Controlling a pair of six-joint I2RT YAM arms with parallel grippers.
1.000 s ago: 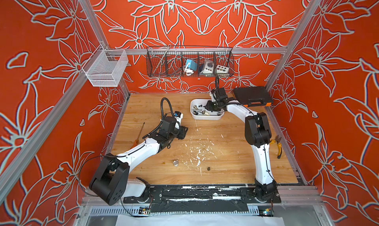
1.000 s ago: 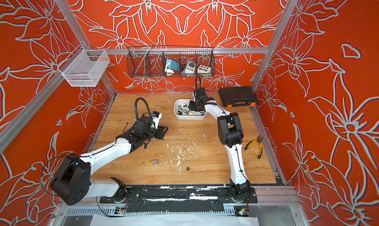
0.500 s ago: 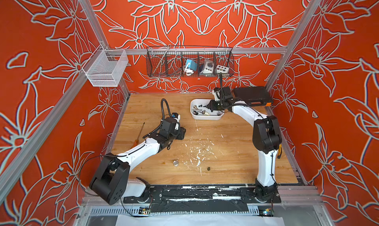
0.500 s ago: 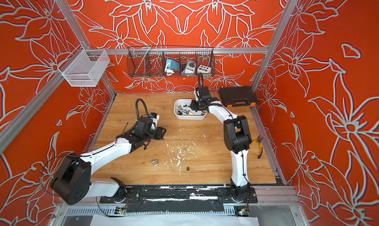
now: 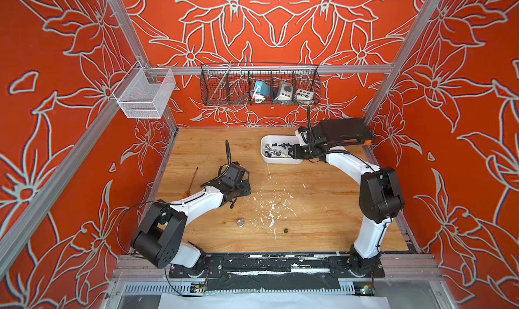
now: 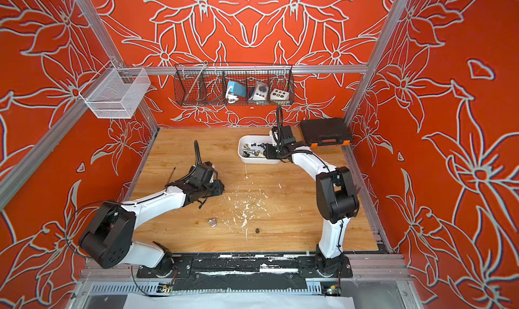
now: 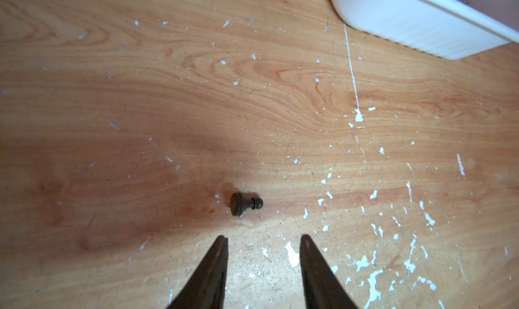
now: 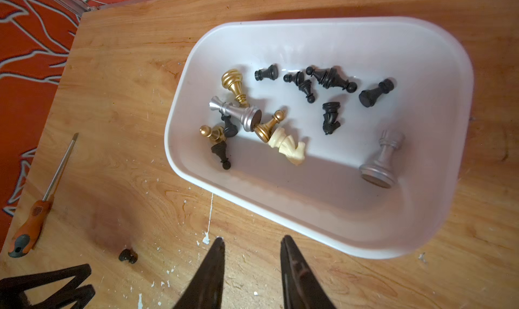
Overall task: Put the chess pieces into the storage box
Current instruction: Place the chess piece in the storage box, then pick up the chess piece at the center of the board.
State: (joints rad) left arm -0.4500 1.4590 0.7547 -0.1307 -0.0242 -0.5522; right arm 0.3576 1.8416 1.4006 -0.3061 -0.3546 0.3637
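The storage box (image 8: 323, 41) is a white, shallow tub with rounded corners. It stands near the far edge of the tabletop (image 5: 323, 209), right of the middle. Inside it the chess pieces (image 8: 234, 112) lie in disorder: three gold, two silver, one cream knight (image 8: 288, 146) and at least eight small black ones; some overlap, so I cannot count them exactly. Three more pieces are outside the box. One black pawn (image 7: 245, 205) lies on its side just before the left gripper (image 7: 264, 237). One silver piece (image 5: 240, 222) and one dark piece (image 5: 286, 231) are toward the near edge. Both grippers are released and empty, and the right gripper (image 8: 252, 238) hangs just beside the box. One screwdriver (image 8: 36, 217) lies by the left edge, and one black case (image 5: 342, 130) is in the far right corner.
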